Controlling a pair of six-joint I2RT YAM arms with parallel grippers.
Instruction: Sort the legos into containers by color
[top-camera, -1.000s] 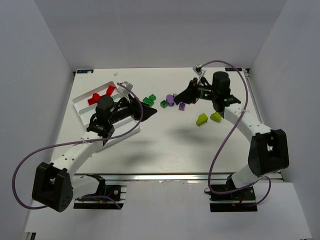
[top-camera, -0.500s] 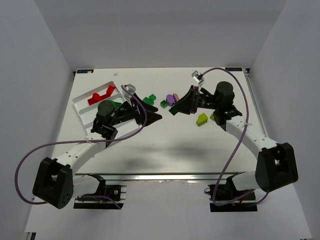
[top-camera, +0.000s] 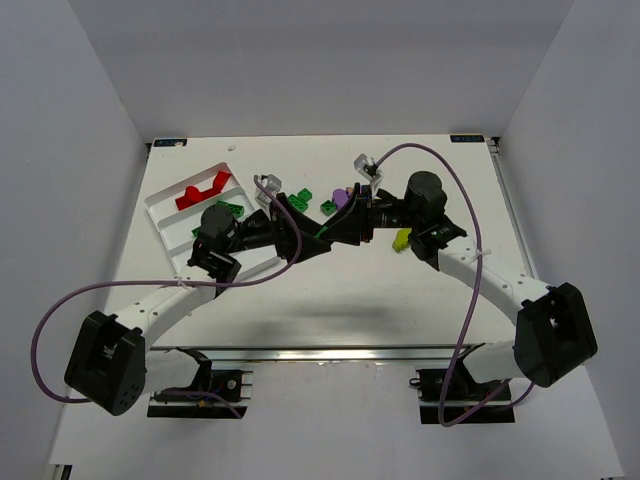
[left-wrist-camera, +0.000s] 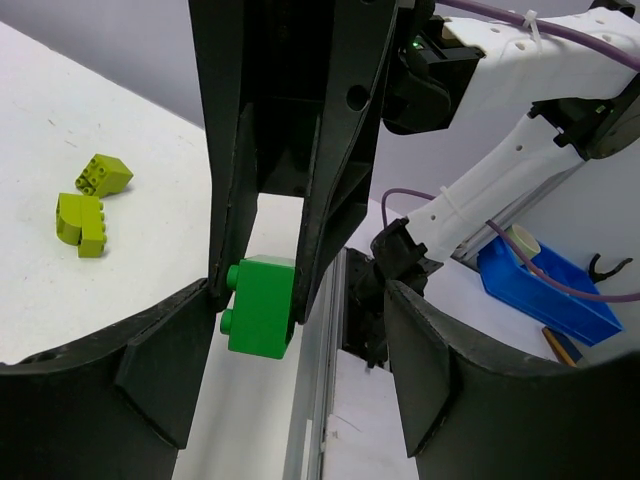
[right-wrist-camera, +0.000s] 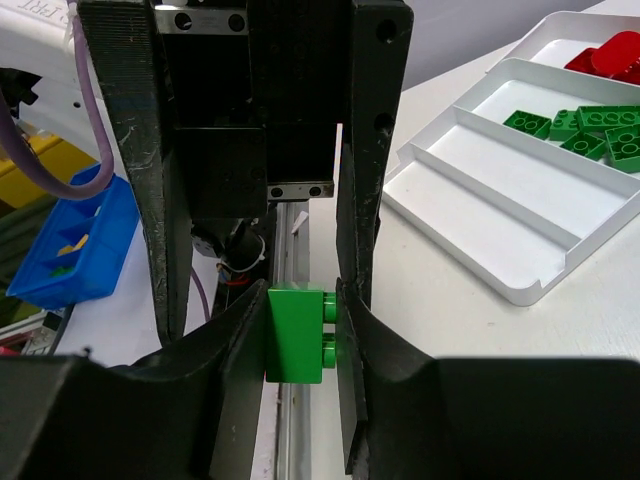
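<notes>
Two yellow-green legos (left-wrist-camera: 80, 225) lie near right gripper (left-wrist-camera: 263, 305).

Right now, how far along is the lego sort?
Done: red legos and several green legos lie in separate compartments of the tray. In hand: the right fingers grip one green lego, with the left fingers open around it, apparently a handover. Left: yellow-green legos, a purple lego and loose green legos on the table.
</notes>
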